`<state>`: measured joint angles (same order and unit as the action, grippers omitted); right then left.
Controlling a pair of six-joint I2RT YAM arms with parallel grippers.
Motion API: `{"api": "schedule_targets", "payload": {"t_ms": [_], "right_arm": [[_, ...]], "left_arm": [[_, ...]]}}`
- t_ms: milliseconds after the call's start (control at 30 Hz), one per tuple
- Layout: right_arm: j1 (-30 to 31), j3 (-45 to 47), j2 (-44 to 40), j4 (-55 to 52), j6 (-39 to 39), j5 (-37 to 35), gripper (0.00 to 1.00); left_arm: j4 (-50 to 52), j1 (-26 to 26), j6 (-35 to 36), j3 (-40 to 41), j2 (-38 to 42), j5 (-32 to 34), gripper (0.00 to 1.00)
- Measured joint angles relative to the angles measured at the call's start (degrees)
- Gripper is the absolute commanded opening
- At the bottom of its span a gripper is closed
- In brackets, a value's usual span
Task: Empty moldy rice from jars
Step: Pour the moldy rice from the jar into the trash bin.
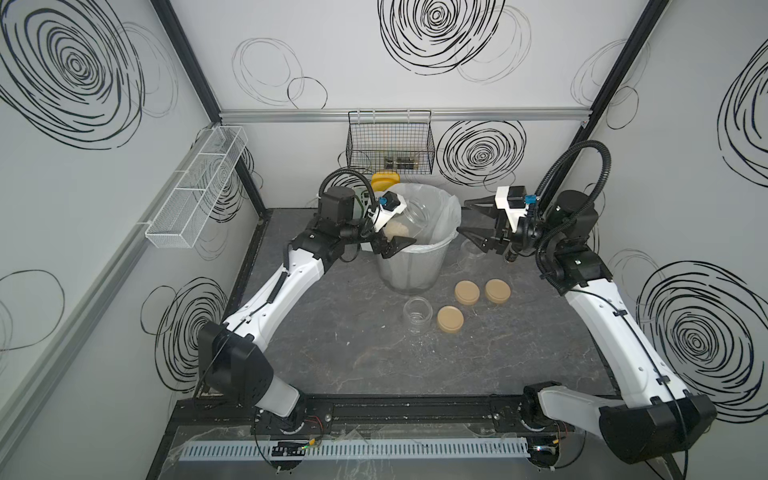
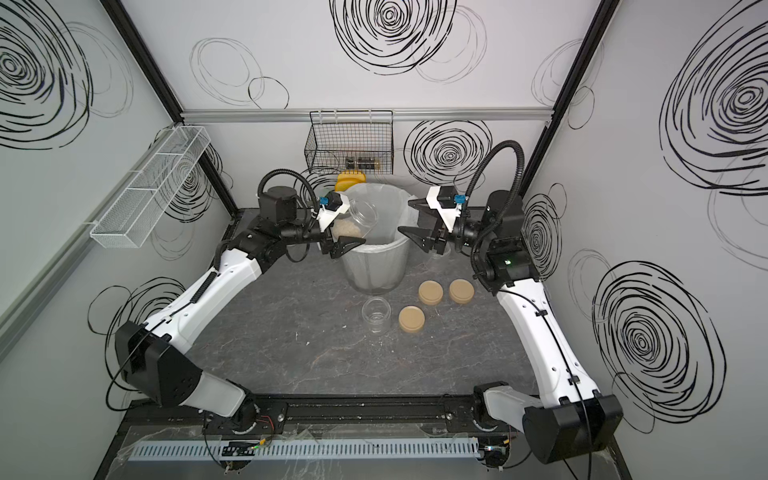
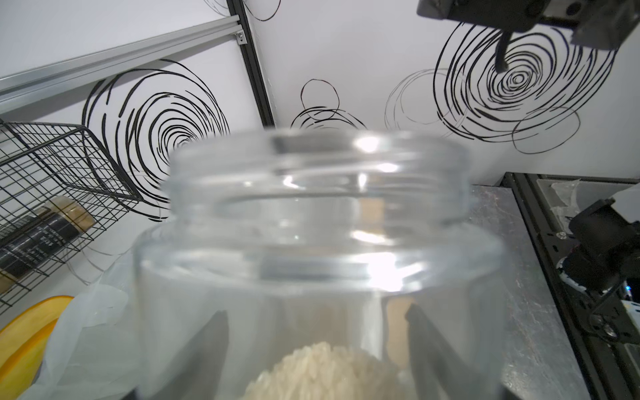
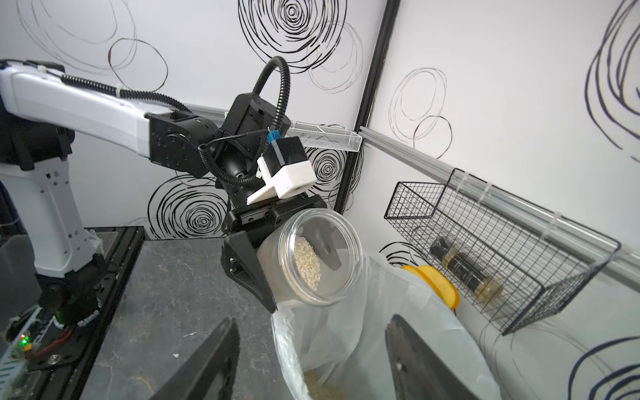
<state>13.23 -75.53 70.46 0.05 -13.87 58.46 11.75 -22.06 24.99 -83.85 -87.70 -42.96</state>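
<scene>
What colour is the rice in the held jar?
Pale beige; rice shows best in the right wrist view.

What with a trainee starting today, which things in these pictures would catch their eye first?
First comes the left claw, holding a clear jar tipped over the lined mesh bin at the back of the table, with pale rice heaped inside the jar. The right claw hovers open and empty beside the bin's rim. Nearer the front, three tan lids lie loose beside an empty jar.
</scene>
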Motion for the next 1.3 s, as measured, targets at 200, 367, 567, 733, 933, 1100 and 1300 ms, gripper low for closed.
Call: {"api": "schedule_targets", "payload": {"t_ms": [200,367,567,733,933,1100,1300], "right_arm": [[3.7,-6.6,7.8,-4.3,-5.6,1.0,0.52],[7.3,-10.8,13.1,-8.2,-9.4,0.8,0.50],[9.8,-12.6,16.3,-10.3,-11.8,-1.0,0.48],[10.8,-13.2,17.3,-11.8,-12.8,-3.0,0.48],[11.6,-14.2,17.4,-12.8,-13.5,-4.9,0.44],[12.3,-15.3,18.2,-13.3,-13.8,-6.5,0.39],[12.5,-16.0,18.8,-13.4,-14.2,-8.1,0.32]], "left_arm": [[1.7,0.0,3.6,-3.1,-3.1,1.0,0.61],[2.2,0.0,6.3,-5.8,-5.7,2.2,0.61],[2.9,0.1,8.8,-7.1,-6.8,3.5,0.61],[3.2,0.2,10.6,-8.0,-6.8,4.7,0.61],[3.2,0.3,11.7,-8.1,-6.8,4.7,0.61],[3.7,0.0,13.5,-8.9,-6.8,5.6,0.61],[6.1,-0.6,16.3,-11.4,-7.5,7.4,0.62]]}}
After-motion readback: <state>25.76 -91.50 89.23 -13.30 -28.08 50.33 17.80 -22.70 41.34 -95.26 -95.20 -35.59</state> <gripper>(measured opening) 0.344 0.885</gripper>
